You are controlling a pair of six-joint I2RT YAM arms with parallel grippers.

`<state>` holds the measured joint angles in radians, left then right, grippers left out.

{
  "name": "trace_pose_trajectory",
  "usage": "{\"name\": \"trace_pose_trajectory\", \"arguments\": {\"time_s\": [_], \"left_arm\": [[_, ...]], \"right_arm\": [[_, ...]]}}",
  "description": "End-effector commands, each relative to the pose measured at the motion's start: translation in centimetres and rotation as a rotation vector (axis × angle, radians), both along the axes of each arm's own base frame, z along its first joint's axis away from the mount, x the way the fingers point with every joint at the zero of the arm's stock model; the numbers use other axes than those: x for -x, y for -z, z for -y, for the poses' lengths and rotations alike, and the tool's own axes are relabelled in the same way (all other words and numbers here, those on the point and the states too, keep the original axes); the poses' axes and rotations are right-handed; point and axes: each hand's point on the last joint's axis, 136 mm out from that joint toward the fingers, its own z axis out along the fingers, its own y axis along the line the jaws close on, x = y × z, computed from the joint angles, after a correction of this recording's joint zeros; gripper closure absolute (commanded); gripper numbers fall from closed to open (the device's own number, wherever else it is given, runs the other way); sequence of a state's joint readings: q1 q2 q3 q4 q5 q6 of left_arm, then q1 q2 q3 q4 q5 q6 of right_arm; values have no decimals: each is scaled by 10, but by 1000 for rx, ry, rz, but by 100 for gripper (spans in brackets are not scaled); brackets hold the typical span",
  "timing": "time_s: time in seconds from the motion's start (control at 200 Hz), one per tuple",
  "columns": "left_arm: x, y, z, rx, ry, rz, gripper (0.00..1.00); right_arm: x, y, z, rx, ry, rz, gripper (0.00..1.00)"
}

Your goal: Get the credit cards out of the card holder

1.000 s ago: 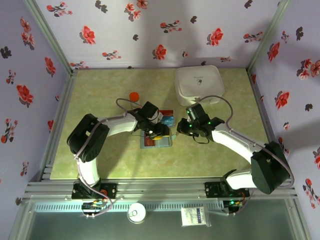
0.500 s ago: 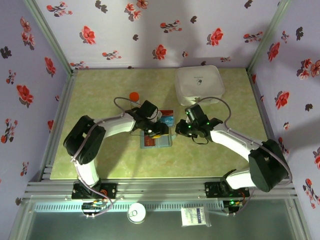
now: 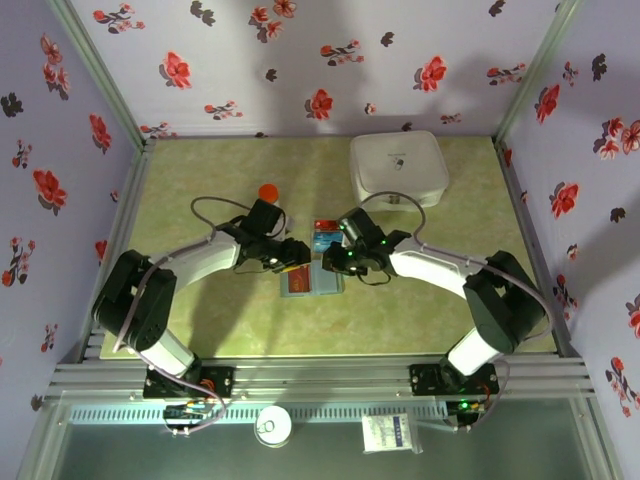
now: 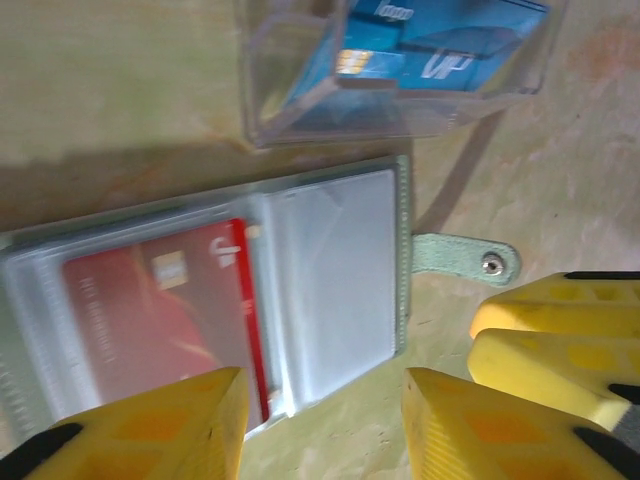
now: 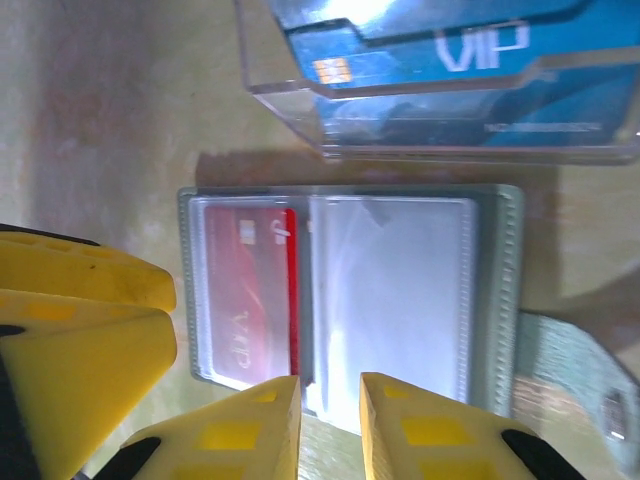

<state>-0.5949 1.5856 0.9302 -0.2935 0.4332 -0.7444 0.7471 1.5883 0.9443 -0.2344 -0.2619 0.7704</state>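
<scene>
Lying open and flat on the green table [image 3: 200, 210], the grey-blue card holder [image 3: 311, 284] keeps one red card [image 4: 150, 310] inside the clear sleeve of its left half. The sleeve [image 4: 335, 265] of its right half is see-through plastic. Just beyond the holder's far edge stands a clear box [image 5: 440, 140], and in it are blue cards [image 5: 470, 60], one marked VIP, leaning one over another.

The holder's long axis runs from left to right, and its snap strap [image 4: 465, 260] points to the right.

The left gripper [image 4: 322, 430] comes from the left and has its yellow fingers well apart, clamping nothing. One finger is over the near corner of the red card's sleeve and the other is by the holder's near right corner, so the near edge lies between them. The right gripper [image 5: 328, 425] comes from the right. Its fingers stand only a narrow gap apart, with the tips just at the holder's near edge, about at the middle fold.
</scene>
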Motion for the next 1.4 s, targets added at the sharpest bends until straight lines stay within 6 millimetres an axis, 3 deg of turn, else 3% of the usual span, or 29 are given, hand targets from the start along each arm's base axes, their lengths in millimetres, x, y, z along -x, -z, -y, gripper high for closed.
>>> {"name": "trace_pose_trajectory", "arguments": {"time_s": [0.0, 0.27, 0.75, 1.4], "left_arm": [[4, -1, -17, -20, -10, 16, 59], [8, 8, -30, -15, -24, 2, 69], [16, 51, -42, -77, -29, -73, 97], [23, 70, -50, -129, -35, -118, 100]], "right_arm": [[-3, -4, -16, -23, -20, -6, 76], [-5, 9, -36, -20, -53, -48, 75], [3, 37, -57, -1, -102, -119, 73], [7, 46, -62, -25, -109, -138, 76]]}}
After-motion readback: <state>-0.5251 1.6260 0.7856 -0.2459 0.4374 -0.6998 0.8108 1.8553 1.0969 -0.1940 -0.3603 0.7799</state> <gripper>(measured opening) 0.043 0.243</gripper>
